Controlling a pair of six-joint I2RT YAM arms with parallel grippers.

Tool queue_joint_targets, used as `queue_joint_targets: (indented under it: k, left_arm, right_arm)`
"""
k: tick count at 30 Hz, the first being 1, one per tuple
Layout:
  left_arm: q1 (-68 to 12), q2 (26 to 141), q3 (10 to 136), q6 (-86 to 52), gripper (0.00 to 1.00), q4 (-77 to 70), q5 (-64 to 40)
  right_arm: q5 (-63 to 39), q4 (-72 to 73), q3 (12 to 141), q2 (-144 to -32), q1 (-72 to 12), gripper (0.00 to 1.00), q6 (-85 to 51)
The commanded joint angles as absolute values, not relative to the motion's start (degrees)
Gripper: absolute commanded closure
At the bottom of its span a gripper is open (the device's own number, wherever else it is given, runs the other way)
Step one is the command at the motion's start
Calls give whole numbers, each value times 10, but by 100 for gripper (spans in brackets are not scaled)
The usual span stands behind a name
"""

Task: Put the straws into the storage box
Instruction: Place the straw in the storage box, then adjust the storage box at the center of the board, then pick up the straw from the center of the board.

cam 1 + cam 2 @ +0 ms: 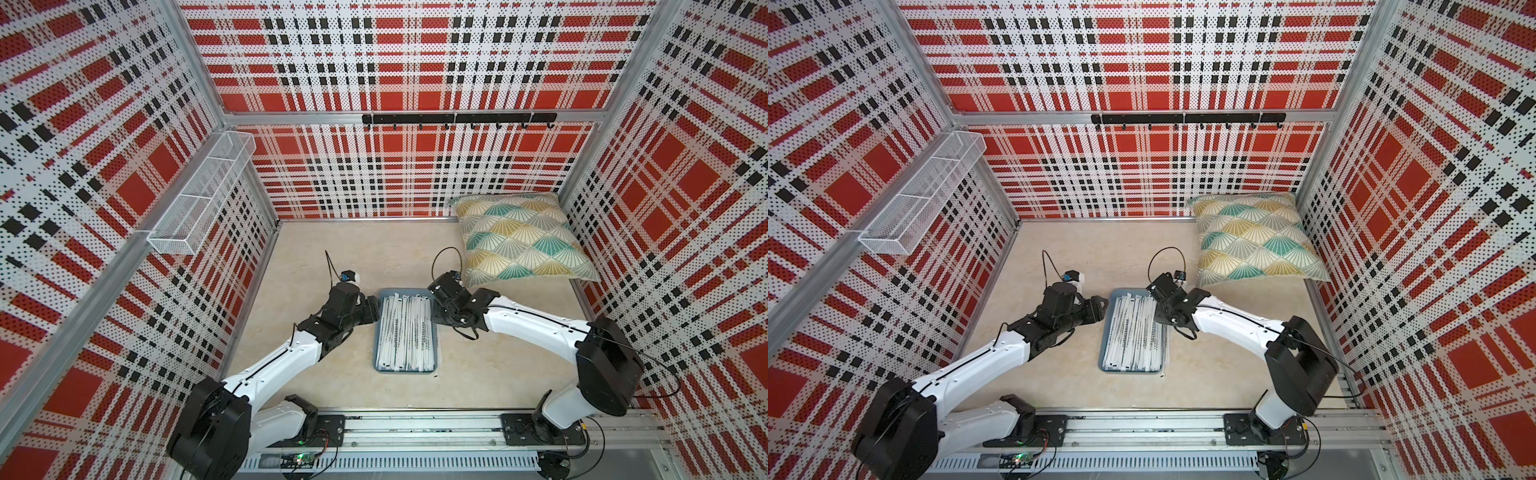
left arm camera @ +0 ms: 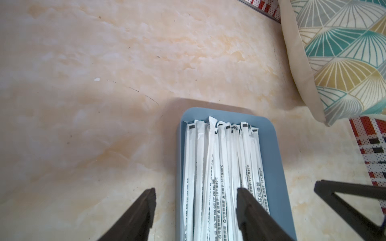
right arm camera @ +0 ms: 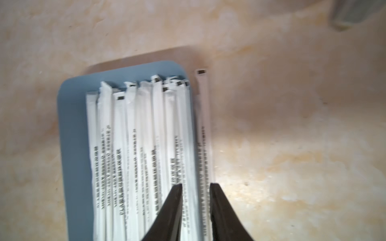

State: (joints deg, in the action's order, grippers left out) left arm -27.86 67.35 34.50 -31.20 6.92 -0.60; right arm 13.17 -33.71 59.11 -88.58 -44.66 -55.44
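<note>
While both arms reach in from the near edge, what fills the eye first is the plaid walls point(image 1: 415, 62), red, black and white, closing the space on three sides. Below them lies the beige marbled table point(image 1: 332, 249). A pillow point(image 1: 519, 237) with teal and mustard fan shapes sits in the far right corner. On the left wall hangs a long white wire basket point(image 1: 199, 195), and a black hook rail point(image 1: 457, 118) runs along the far wall. The left arm point(image 1: 270, 365) and the right arm point(image 1: 540, 324), white with black joints, come in toward the middle of the table from either side. Between them sits the blue tray point(image 1: 405, 370), its long sides running near to far. The straws point(image 1: 405, 332), in white printed wrappers, lie packed in it lengthwise and cover nearly its whole floor. The left gripper point(image 2: 196, 198) hovers at the tray's left rim toward the far end, its fingers spread wide and holding nothing. One finger is outside the rim, the other above the straws. The right gripper point(image 3: 196, 187) is at the right rim, its fingers only a little apart and clamping nothing. A lone straw point(image 3: 203, 125) runs through that narrow gap, just outside the tray's right rim and parallel to it.
</note>
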Motion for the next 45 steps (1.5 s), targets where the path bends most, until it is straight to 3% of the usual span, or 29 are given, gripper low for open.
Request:
queue_joint_targets:
  k: [1,9,22,37,45]
  left_arm:
    - [-285,688,349,-302,33,75,-8]
    - [-271,693,355,-319,33,79,3]
    - [-241,671,345,-332,34,119,35]
    - [-224,666,341,-326,35,121,32]
    - [-227,666,340,-328,36,120,31]
  right_arm:
    - [151,-361,558,-901,-447,67,-562]
    - [122,-315,566,-952,-461,56,-547]
    - [107,-316,632,-1018,-485,49,-541]
    - [122,-324,568,-967,-461,65,-541]
    - [100,-304,589,-1002,-461,61,-534]
